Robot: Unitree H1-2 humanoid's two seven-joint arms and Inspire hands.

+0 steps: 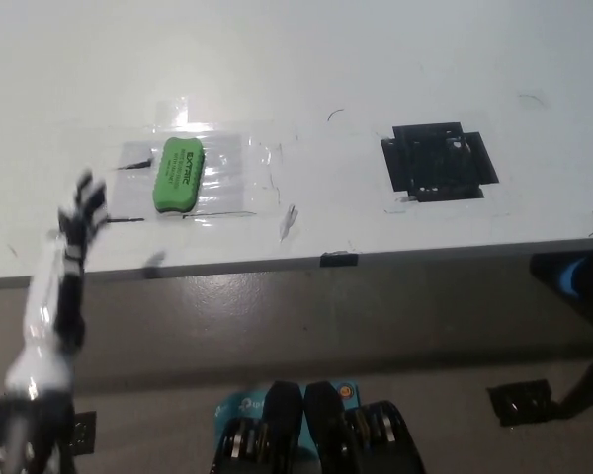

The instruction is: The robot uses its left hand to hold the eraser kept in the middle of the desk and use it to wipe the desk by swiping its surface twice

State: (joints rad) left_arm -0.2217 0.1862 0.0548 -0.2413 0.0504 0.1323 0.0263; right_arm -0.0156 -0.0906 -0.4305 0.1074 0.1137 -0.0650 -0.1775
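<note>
You are looking steeply down on a white desk (277, 59) that fills the upper half of the view, its front edge running across just below the middle. On it, left of centre, lies a clear shiny sheet (227, 173) taped flat, and on the left part of that sheet sits the green eraser (177, 175), lying lengthwise with its black lettering facing up. To the right, well apart from the eraser, you can see a black square patch (438, 161) of tape-like strips stuck to the desk. A small black tab (338, 260) sits on the desk's front edge near the middle, and a few thin dark marks are scattered over the surface.

Your left hand (79, 215) is raised at the left, over the desk's front-left area, with the white forearm trailing down to the lower left corner. The hand is motion-blurred, but its dark fingers (87, 193) read as spread apart and holding nothing. The eraser lies to the right of the fingertips and slightly beyond them, near but clearly apart, with bare desk and the sheet's left edge between them. A faint shadow falls on the desk near the front edge, below the eraser.

The right hand does not show.
</note>
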